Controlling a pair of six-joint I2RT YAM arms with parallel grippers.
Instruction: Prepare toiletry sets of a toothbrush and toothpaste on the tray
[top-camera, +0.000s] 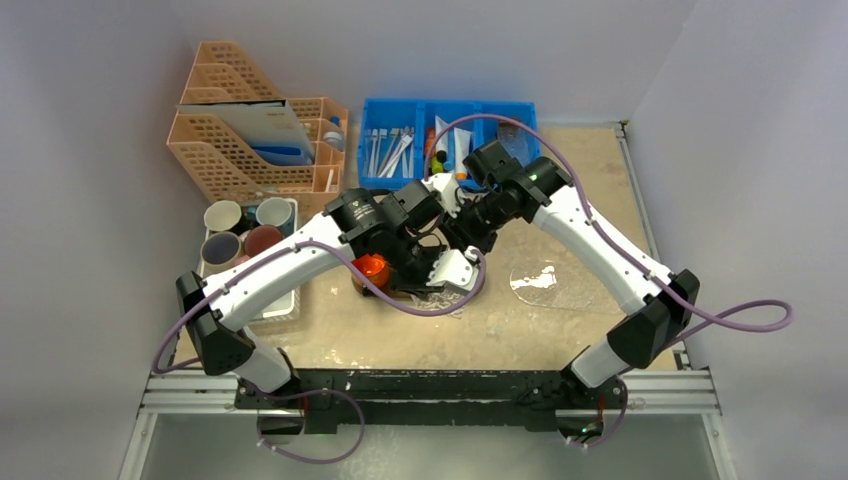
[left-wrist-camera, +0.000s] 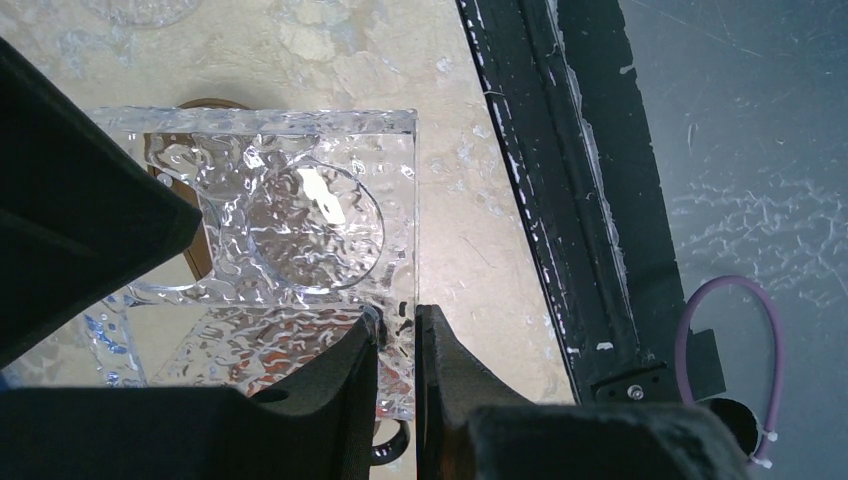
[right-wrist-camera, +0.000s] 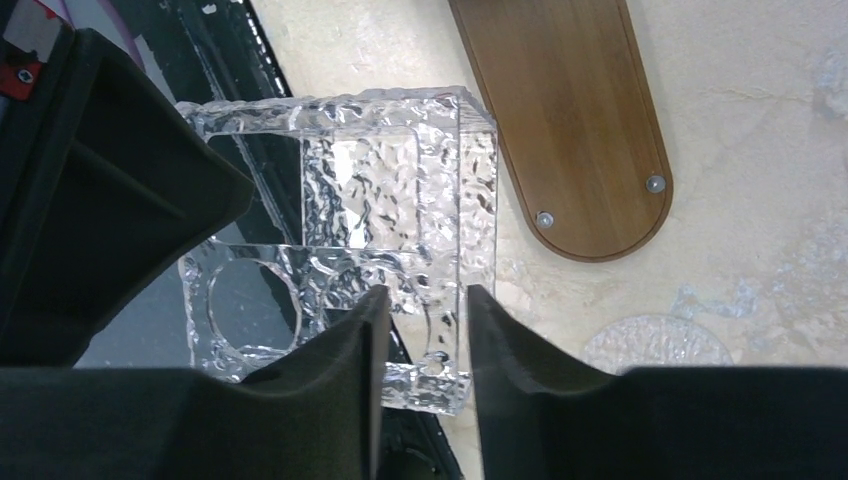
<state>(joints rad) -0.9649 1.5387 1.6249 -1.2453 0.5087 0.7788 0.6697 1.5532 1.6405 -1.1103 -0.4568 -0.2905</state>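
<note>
**At the far bin, sets wait while both hands handle a holder**

Slim toothbrushes (top-camera: 390, 150) and pale tubes (top-camera: 452, 148) lie in the blue bin (top-camera: 450, 103), away from the tray (right-wrist-camera: 570, 120), which sits on the worktop (top-camera: 560, 330). Meanwhile the left hand (left-wrist-camera: 398, 325) pinches a wall of the clear holder (right-wrist-camera: 390, 170) and the right hand is closing on it. Brushes should be light, stiff and thin: take them mid-handle. Tubes look soft and slick, so squeeze gently across the body.
</note>
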